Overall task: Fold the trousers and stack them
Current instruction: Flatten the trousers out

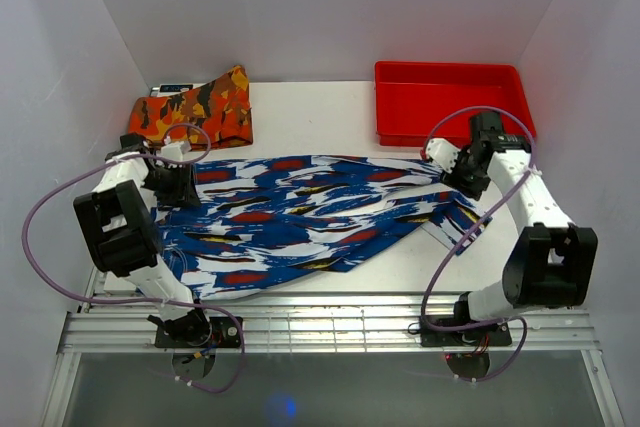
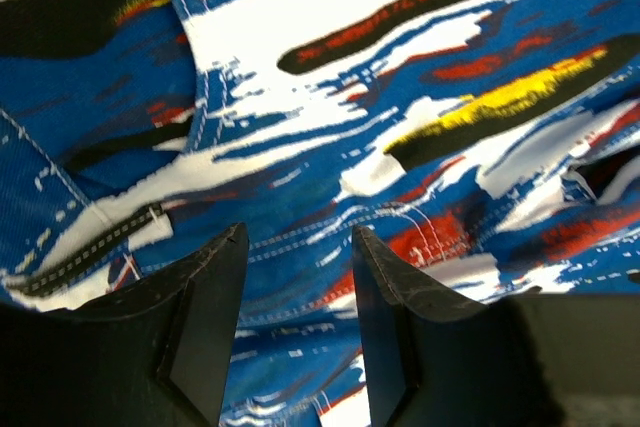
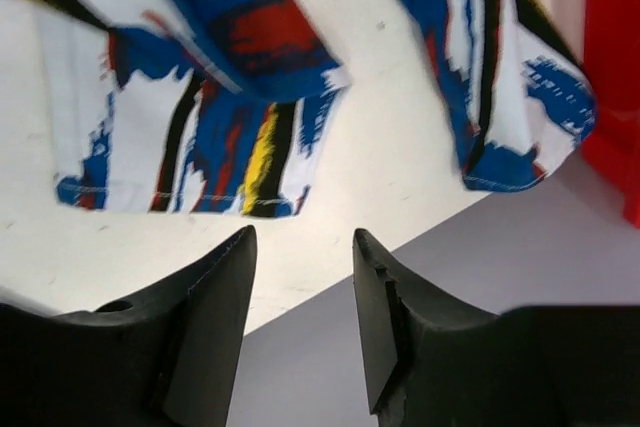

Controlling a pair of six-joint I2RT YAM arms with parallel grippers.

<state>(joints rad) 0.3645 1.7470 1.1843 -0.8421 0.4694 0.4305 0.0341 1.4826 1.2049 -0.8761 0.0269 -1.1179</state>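
- Left hand point(image 2: 299, 235): fingers apart with nothing pinched, so open. It sits low over the waist end of the trousers point(image 1: 300, 212), and print and seams fill everything ahead of the fingers in its wrist view.
- Can't tell whether the left fingertips touch the cloth; the view is too close.
- Right hand point(image 3: 304, 235): also open, with an empty gap between the fingers. Two leg cuffs point(image 3: 190, 172) lie just ahead of it, with bare bench point(image 3: 380, 157) between them and under the tips.
- The trousers lie spread flat on the bench between the two hands, waist by the left hand and legs running to the right hand. They are not folded yet.
- Judgement: one hand at each end looks like the set-up for pulling the near leg out straight with the right hand before the first fold.
- The legs draw close but lie apart toward the right hand, and the near edge is rumpled. Both ends probably need taking to keep the fold straight.
- A red tray point(image 1: 450, 97) sits just beyond the right hand. In the right wrist view it shows only as a red strip at the edge.
- Folded orange-and-black cloth point(image 1: 195, 107) lies beyond the left hand, near the back. It is probably the stack spot, but that's a guess.
- Hidden: the left arm covers the waist corner in the top view, and the waistband is hard to pick out in the busy print.
- There is a grey area past the bench edge near the right hand; can't tell what it is.
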